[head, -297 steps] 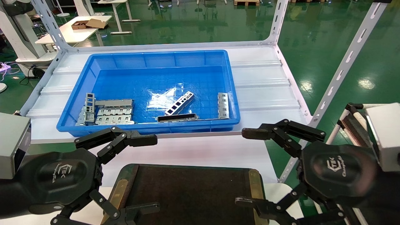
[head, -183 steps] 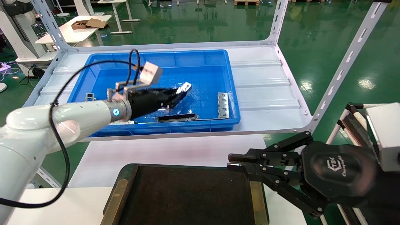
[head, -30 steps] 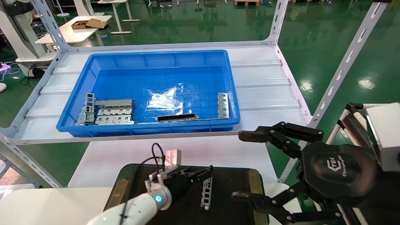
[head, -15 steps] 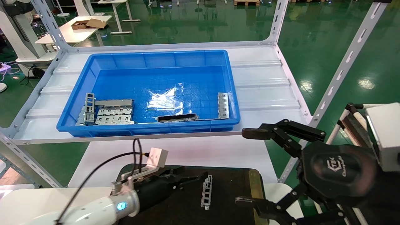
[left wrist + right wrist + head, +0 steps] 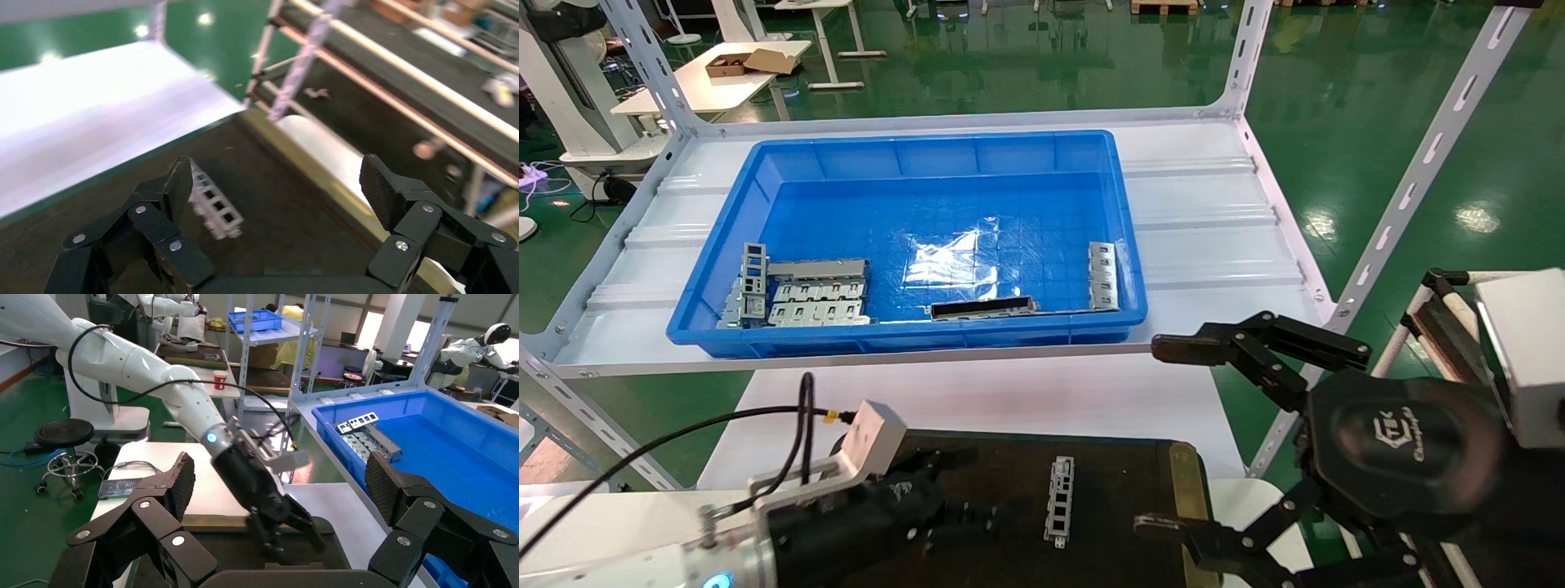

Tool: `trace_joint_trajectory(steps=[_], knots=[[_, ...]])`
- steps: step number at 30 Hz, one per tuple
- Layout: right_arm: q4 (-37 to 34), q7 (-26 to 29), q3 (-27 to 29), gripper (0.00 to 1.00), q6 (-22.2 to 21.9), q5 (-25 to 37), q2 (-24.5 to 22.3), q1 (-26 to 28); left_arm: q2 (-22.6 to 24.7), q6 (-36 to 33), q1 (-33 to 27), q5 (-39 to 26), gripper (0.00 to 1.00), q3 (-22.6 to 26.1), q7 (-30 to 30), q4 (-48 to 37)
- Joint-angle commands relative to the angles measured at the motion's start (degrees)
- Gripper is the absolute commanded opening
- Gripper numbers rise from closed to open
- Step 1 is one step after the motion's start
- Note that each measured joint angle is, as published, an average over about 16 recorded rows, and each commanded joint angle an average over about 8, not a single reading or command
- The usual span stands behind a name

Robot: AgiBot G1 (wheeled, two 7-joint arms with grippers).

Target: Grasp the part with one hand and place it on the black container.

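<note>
The part (image 5: 1059, 500), a short silvery ladder-like strip, lies flat on the black container (image 5: 1128, 490), right of its middle. My left gripper (image 5: 972, 494) is open and empty over the tray's left half, a short way left of the part. In the left wrist view the part (image 5: 214, 205) lies on the dark tray (image 5: 281, 208) beside one finger of the open left gripper (image 5: 278, 184), apart from it. My right gripper (image 5: 1164, 437) is open and empty, parked at the tray's right edge. The right wrist view shows the open right gripper (image 5: 281, 478) and, farther off, the left gripper (image 5: 275, 514) over the tray.
A deep blue bin (image 5: 928, 147) stands on the white shelf (image 5: 1214, 245) behind the tray. It holds grey bracket plates (image 5: 813, 294), a dark channel bar (image 5: 983, 308) and another silvery strip (image 5: 1102, 276). Shelf uprights (image 5: 1418, 171) stand at the right.
My left gripper has drawn back to the left and toward me, away from the part. The part stays lying on the tray. The right gripper has hardly moved.
</note>
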State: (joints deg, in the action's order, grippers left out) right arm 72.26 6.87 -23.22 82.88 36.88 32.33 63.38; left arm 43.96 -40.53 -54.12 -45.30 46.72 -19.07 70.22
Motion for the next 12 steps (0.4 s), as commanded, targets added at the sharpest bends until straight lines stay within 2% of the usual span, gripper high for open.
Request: trace_joint_trajectory(steps=[1,6,12], knots=[[0.0,0.0,0.0,1.0,0.0,0.0,0.0,0.0,-1.0,-3.8,1.0,2.1,1.0,-2.1,4.1,0.2],[0.0,0.0,0.0,1.0,0.0,0.0,0.0,0.0,-2.9,-12.8,2.1,6.5,1.0,-5.8,11.1,-1.8],[0.0,0.0,0.0,1.0,0.0,0.0,0.0,0.0,-4.7,-17.4,1.7,8.3,1.0,-7.2,13.1,-2.5]])
